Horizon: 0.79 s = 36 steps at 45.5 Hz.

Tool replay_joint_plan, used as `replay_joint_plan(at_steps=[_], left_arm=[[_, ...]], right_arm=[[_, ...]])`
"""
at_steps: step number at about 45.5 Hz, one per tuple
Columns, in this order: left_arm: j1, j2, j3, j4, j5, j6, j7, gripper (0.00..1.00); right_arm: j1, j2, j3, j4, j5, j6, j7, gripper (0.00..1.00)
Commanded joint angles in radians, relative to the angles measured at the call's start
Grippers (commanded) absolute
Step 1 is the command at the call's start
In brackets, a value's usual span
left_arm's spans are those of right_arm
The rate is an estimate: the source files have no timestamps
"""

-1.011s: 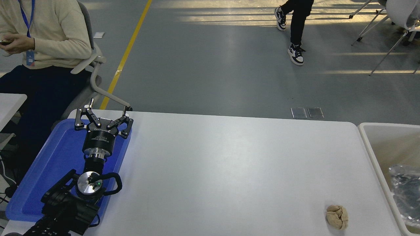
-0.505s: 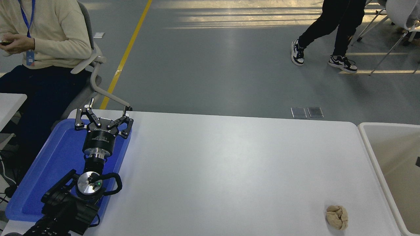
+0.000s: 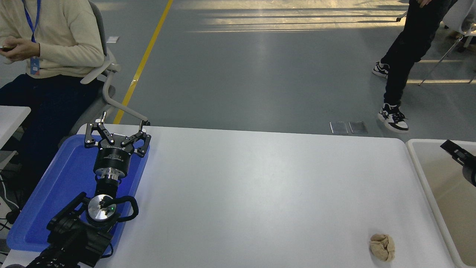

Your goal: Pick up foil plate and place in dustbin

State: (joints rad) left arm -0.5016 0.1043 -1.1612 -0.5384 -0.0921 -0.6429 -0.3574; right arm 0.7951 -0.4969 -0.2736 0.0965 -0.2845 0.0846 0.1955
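The foil plate is out of view. The dustbin (image 3: 418, 167) stands against the table's right end; only its pale rim and beige inner wall show, and its lower part is cut off by the picture's edge. A black part of my right gripper (image 3: 456, 152) comes in from the right edge above the dustbin's far end; too little of it shows to tell its state. My left gripper (image 3: 117, 130) is open and empty, parked over the blue tray at the table's far left.
A flat blue tray (image 3: 55, 186) lies under the left arm. A tan wadded paper ball (image 3: 382, 246) lies near the table's front right. A person sits at the far left; another walks on the floor at the top right.
The foil plate showed inside the dustbin one second ago and has gone from view. My right gripper has come into view at the right edge. The walking person moved right.
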Motion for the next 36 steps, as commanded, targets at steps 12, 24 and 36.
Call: replay_joint_plan(at_steps=[12,24,36], left_arm=[[0.0,0.0,0.0,0.0,0.0,0.0,0.0,1.0],[0.0,0.0,0.0,0.0,0.0,0.0,0.0,1.0],[0.0,0.0,0.0,0.0,0.0,0.0,0.0,1.0]], right_arm=[[0.185,-0.064,0.057,0.195,-0.027,0.078,0.002,0.98],[0.3,-0.267,0.047,0.633,-0.194,0.054,-0.005,0.98],[0.415,-0.376,-0.085,0.884,-0.326,0.047,-0.027,0.98]])
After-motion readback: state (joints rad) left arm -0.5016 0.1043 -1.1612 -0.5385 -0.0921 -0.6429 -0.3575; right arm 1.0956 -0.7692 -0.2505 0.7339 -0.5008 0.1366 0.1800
